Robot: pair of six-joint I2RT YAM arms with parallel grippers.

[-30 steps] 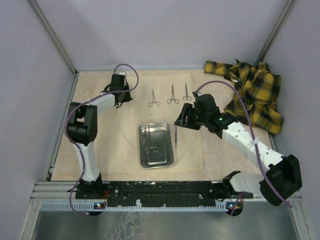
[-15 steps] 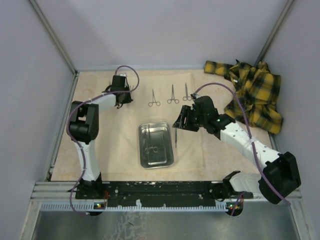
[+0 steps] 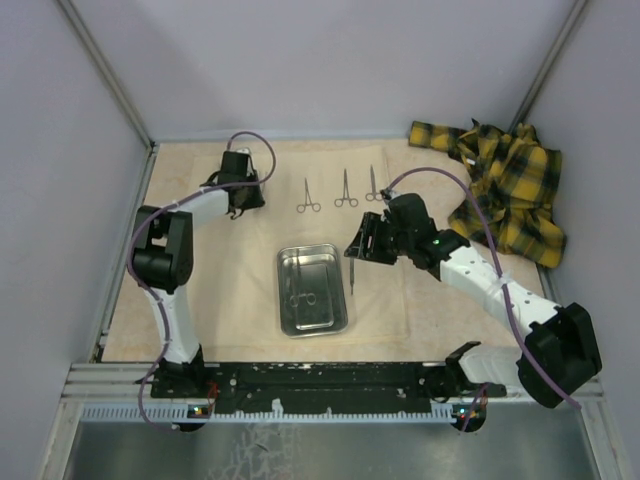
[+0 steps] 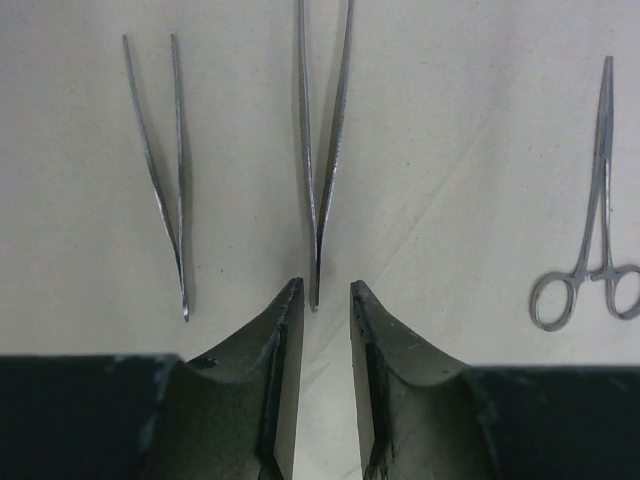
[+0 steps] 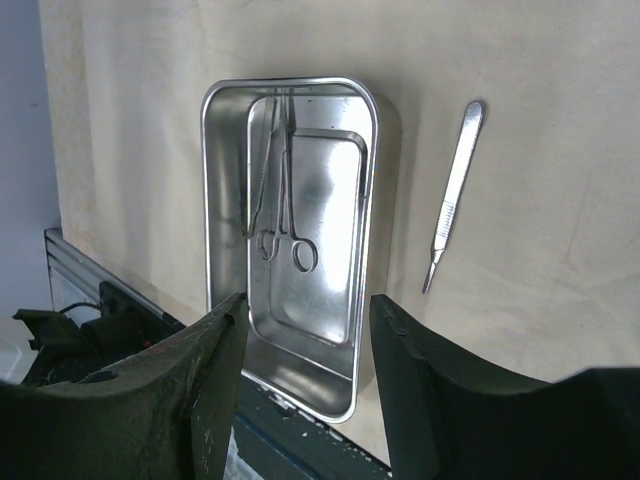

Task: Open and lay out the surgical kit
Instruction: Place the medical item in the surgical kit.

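Observation:
The pale beige cloth wrap (image 3: 200, 290) lies spread flat with the steel tray (image 3: 296, 255) at its centre. In the right wrist view the tray (image 5: 205, 200) holds ring-handled forceps (image 5: 283, 190), and a flat scalpel handle (image 5: 455, 180) lies on the cloth beside it. My right gripper (image 5: 308, 305) hangs open by the tray's far right corner, holding nothing. At the far left my left gripper (image 4: 325, 290) stands open, slightly apart, just behind the joined end of a pair of tweezers (image 4: 316, 255) lying free on the cloth. A second pair of tweezers (image 4: 180, 250) lies to its left, and a clamp (image 4: 604, 160) to its right.
Three ring-handled clamps (image 3: 345, 190) lie in a row at the back of the cloth. A yellow-and-black plaid cloth (image 3: 510, 190) is bunched at the back right corner. The black base rail (image 3: 320, 380) runs along the near edge, and walls close in the sides.
My left gripper's jaws have parted and let go of the tweezers, which now lie on the cloth. The right arm has shifted only slightly.

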